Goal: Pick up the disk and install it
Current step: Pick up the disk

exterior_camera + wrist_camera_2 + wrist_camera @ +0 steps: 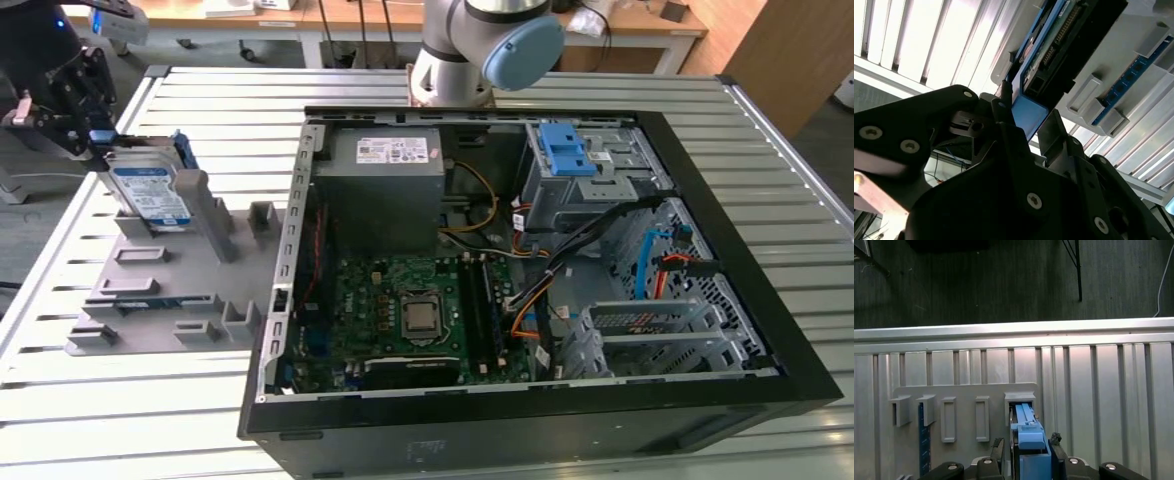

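The disk (147, 192) is a silver drive with a blue-and-white label and a blue frame. It stands on edge in a slot of the grey holder (174, 300), at the exterior view's left. My gripper (98, 135) sits at the disk's upper far end. In the first wrist view the disk's blue frame (1030, 440) lies edge-on between the two fingers, which are not yet closed on it. In the second wrist view my gripper (1026, 112) is still part open around the blue end tab (1029, 114), and the disk's connector edge (1064, 40) runs away from it.
An open black computer case (707, 180) lies on the slatted metal table (214, 90) at the exterior view's right. Inside are a motherboard (414, 310), a grey power supply (380, 160) and a drive cage with a blue latch (567, 150). The arm's base (481, 50) stands behind the case.
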Robot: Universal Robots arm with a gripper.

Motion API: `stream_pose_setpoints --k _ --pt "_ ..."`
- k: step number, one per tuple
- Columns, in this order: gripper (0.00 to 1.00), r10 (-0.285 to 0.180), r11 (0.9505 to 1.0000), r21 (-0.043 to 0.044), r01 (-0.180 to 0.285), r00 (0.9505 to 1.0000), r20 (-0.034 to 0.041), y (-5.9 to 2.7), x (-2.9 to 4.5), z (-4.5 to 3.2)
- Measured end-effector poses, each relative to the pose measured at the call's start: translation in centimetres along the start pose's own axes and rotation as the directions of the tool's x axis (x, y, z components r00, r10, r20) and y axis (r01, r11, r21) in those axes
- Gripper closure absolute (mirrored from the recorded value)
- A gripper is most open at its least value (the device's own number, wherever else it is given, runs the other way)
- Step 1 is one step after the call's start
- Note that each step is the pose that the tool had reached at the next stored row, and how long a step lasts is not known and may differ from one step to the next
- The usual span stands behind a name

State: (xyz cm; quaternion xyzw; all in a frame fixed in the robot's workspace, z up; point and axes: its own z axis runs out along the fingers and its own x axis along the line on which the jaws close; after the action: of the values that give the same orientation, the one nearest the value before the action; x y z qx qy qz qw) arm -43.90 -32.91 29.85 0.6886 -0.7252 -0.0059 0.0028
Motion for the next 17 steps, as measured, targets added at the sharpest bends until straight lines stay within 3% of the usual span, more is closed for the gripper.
stream_pose_setpoints --k 1,8,10,11,17 --pt "0.53 0.0 1.0 -0.0001 0.0 1.0 0.0 0.0 0.0 0.01" --pt "0.53 0.0 1.0 -0.0002 0.0 1.0 0.0001 -0.01 0.0 0.05" --pt "0.52 0.0 1.0 -0.001 0.0 1.0 0.0 -0.01 0.0 0.1" --pt "0.45 0.0 1.0 -0.0012 0.0 1.0 0.0 -0.02 0.0 0.15" --pt "0.45 0.005 1.0 -0.0012 -0.005 1.0 0.0001 -0.07 0.0 0.73"
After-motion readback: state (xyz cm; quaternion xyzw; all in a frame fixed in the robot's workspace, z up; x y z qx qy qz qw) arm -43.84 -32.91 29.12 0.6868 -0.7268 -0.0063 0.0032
